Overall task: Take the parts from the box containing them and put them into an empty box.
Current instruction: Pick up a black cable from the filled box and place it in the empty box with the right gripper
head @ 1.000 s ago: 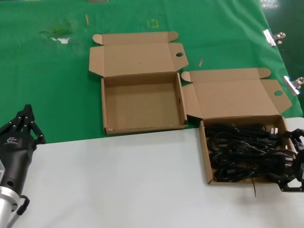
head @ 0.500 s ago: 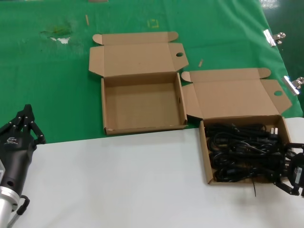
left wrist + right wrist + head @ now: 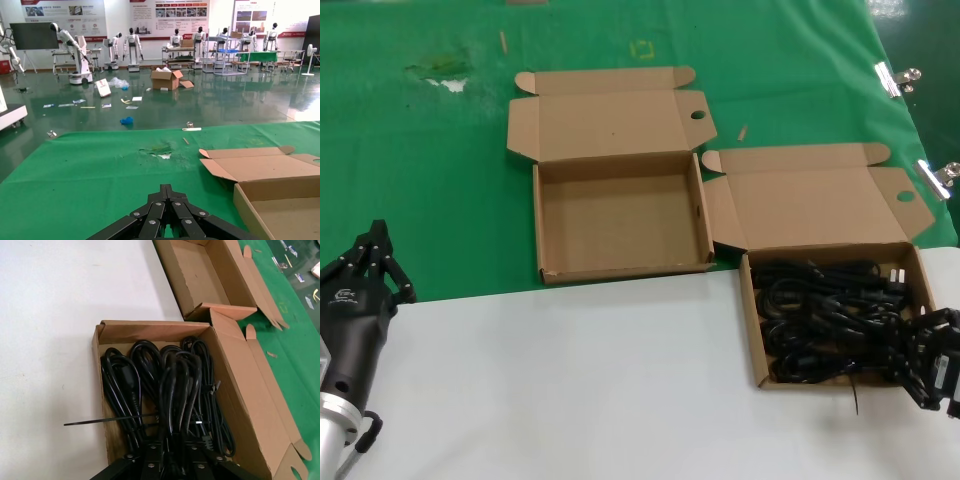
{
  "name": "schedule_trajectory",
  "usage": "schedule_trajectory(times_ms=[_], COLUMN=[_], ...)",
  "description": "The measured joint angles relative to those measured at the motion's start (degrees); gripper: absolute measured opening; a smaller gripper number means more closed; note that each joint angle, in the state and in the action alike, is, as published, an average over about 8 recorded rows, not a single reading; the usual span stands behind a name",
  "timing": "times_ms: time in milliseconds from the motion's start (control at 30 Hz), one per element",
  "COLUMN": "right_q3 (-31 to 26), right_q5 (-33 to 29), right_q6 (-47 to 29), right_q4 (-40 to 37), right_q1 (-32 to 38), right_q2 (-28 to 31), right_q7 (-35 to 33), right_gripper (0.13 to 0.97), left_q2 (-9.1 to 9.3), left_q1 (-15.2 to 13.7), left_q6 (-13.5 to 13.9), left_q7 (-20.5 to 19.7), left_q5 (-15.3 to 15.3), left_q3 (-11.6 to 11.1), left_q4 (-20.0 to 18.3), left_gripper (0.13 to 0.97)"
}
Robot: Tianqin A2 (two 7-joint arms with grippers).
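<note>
Several black power cords (image 3: pixel 825 315) lie bundled in the right cardboard box (image 3: pixel 752 335), which stands on the white table part. My right gripper (image 3: pixel 926 362) is at that box's right end, closing on one cord bundle (image 3: pixel 177 385) that runs between its fingers in the right wrist view; the gripper (image 3: pixel 172 446) sits low over the box (image 3: pixel 150 330). The empty box (image 3: pixel 620 268) stands open on the green cloth, left of and behind the full one; it also shows in the right wrist view (image 3: pixel 200 270) and the left wrist view (image 3: pixel 280 200). My left gripper (image 3: pixel 372 262) is parked at the left, shut and empty (image 3: pixel 167 189).
Both boxes have their lids folded back. A thin black tie (image 3: pixel 856 398) sticks out past the full box's front wall. Metal clips (image 3: pixel 895 78) hold the green cloth (image 3: pixel 440 200) at the right table edge. The white surface (image 3: pixel 570 380) spans the front.
My right gripper has moved down and slightly left at the box's right end, and its fingers have closed in on a cord bundle. The left arm has not moved.
</note>
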Motion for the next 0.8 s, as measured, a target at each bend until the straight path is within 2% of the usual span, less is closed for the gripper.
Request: schedule_trajectory(times_ms=[100, 400, 800], right_q3=[0.34, 1.89, 5.59], right_q5=[-0.17, -0.66, -2.49], right_q6=[-0.30, -0.90, -1.63], right_q4=[-0.15, 0.83, 5.39], right_q1=[0.11, -0.14, -1.38], right_q2=[-0.37, -0.61, 0.82], right_q7=[-0.15, 0.15, 3.43], right_gripper=[0.203, 0.175, 0.171], left_q2=[0.00, 0.00, 0.00], left_q1=[0.00, 0.00, 0.00], left_q6=[0.00, 0.00, 0.00], left_q7=[0.00, 0.00, 0.01], left_q5=[0.00, -0.01, -0.01], left_q3=[0.00, 0.00, 0.00], left_q4=[0.00, 0.00, 0.00], left_gripper=[0.140, 0.140, 0.140])
